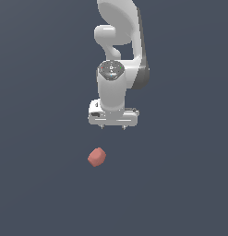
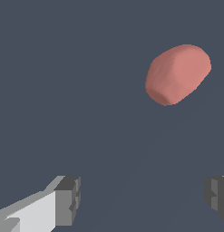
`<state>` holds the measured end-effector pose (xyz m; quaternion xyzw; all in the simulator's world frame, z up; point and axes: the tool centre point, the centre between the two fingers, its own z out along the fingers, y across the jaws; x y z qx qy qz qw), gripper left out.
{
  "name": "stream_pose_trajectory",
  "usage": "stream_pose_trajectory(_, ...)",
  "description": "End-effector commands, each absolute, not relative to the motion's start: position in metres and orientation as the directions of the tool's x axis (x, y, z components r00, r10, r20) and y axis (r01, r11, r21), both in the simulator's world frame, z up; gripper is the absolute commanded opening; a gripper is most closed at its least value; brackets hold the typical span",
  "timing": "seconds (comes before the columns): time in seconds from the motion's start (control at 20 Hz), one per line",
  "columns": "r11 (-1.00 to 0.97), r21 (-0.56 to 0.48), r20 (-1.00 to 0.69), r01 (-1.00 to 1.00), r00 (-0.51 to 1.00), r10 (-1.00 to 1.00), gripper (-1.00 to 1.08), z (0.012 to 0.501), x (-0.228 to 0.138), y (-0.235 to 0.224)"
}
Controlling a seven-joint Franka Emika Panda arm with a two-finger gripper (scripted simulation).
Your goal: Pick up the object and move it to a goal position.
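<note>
The object (image 1: pixel 96 157) is a small salmon-red chunk lying alone on the dark grey surface, below the arm in the exterior view. The wrist view shows the object (image 2: pixel 177 74) larger, with rounded faceted corners. My white gripper (image 1: pixel 113 127) hangs above and slightly toward the exterior view's right of it, well apart from it. Its two grey fingertips (image 2: pixel 68 199) stand wide apart with nothing between them, so my gripper (image 2: pixel 143 197) is open.
The white arm (image 1: pixel 119 55) rises behind the gripper toward the top of the exterior view. A plain dark grey surface (image 1: pixel 41 184) spreads all around the object.
</note>
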<state>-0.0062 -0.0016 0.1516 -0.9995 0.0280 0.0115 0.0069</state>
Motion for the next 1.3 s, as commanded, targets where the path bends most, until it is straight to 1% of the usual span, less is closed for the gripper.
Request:
stream_pose_trajectory(0.0, -0.998, -0.013, -0.023, -0.056, 0.998, -0.056, 1.0, 0.152, -0.006, -0.002)
stream_pose_trajectory(0.4, -0.997, -0.002, 0.003, -0.071, 0.997, -0.071, 1.0, 0.164, -0.001, -0.001)
stream_pose_trajectory(0.75, -0.996, -0.002, 0.003, -0.085, 0.996, -0.085, 1.0, 0.164, 0.001, -0.003)
stream_pose_trajectory(1.0, -0.99, -0.003, 0.002, -0.142, 0.99, -0.142, 1.0, 0.16, 0.011, -0.009)
stream_pose_trajectory(1.25, -0.971, -0.005, 0.001, -0.238, 0.971, -0.238, 1.0, 0.152, 0.028, -0.019)
